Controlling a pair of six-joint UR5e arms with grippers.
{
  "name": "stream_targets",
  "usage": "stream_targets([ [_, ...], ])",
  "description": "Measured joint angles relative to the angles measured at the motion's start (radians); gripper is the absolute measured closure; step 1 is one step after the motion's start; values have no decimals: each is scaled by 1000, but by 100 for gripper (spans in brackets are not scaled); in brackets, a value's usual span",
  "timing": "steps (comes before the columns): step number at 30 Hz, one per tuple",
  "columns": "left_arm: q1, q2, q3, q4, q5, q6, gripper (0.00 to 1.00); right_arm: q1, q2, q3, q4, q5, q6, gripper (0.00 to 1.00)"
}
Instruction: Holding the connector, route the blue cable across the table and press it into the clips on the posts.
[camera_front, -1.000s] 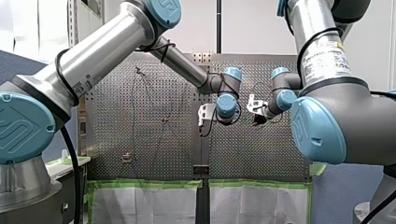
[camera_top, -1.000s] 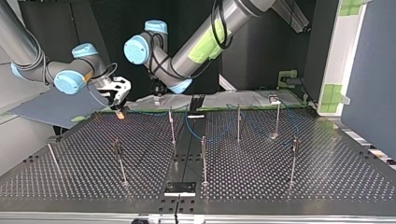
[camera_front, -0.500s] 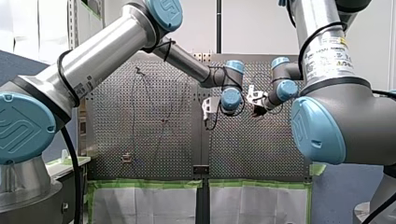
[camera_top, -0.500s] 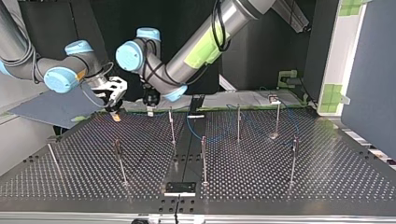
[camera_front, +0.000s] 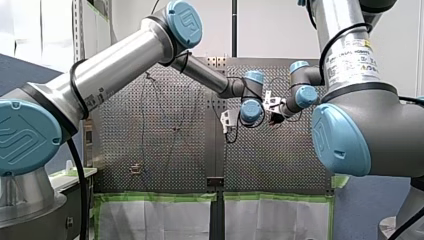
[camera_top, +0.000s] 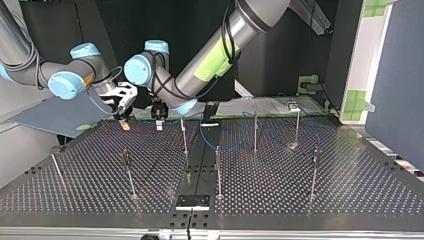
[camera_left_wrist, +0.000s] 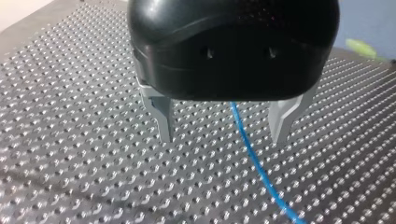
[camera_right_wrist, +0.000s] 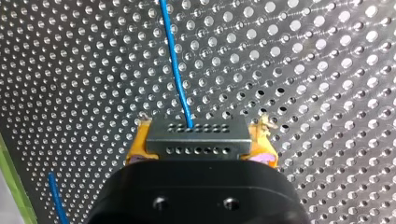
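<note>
In the right wrist view my right gripper (camera_right_wrist: 198, 144) is shut on a dark connector (camera_right_wrist: 196, 135), held between its yellow pads (camera_right_wrist: 137, 147). The blue cable (camera_right_wrist: 175, 60) runs from the connector out over the perforated table. My left gripper (camera_left_wrist: 224, 137) hovers just above the plate, its metal fingers (camera_left_wrist: 161, 116) open, and the blue cable (camera_left_wrist: 252, 161) passes under the gap between them, untouched. In the top view my right gripper (camera_top: 124, 120) is at the far left, with my left gripper (camera_top: 159, 120) close beside it. The blue cable (camera_top: 235, 148) loops loosely around the far posts.
Several thin upright posts stand on the perforated table (camera_top: 350, 190), among them one (camera_top: 184, 135) just beside my left gripper, one at the middle (camera_top: 218, 170) and one nearer the front left (camera_top: 127, 172). A small black plate (camera_top: 192, 201) lies at the near edge.
My left arm has swung toward the top view's left and come down beside my right gripper. My right gripper shifted slightly left, still holding the connector.
</note>
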Motion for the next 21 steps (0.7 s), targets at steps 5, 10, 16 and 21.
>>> stream_targets([
  [5,27,-13,12,6,22,-16,0,3,0,0,-1,0,-1,100],
  [10,44,-47,40,-9,54,-38,0,3,0,0,-3,0,0,100],
  [16,43,-88,75,-28,65,-64,0,2,0,0,-3,0,0,100],
  [21,33,-95,80,-31,37,-67,0,0,1,0,-5,0,-2,100],
])
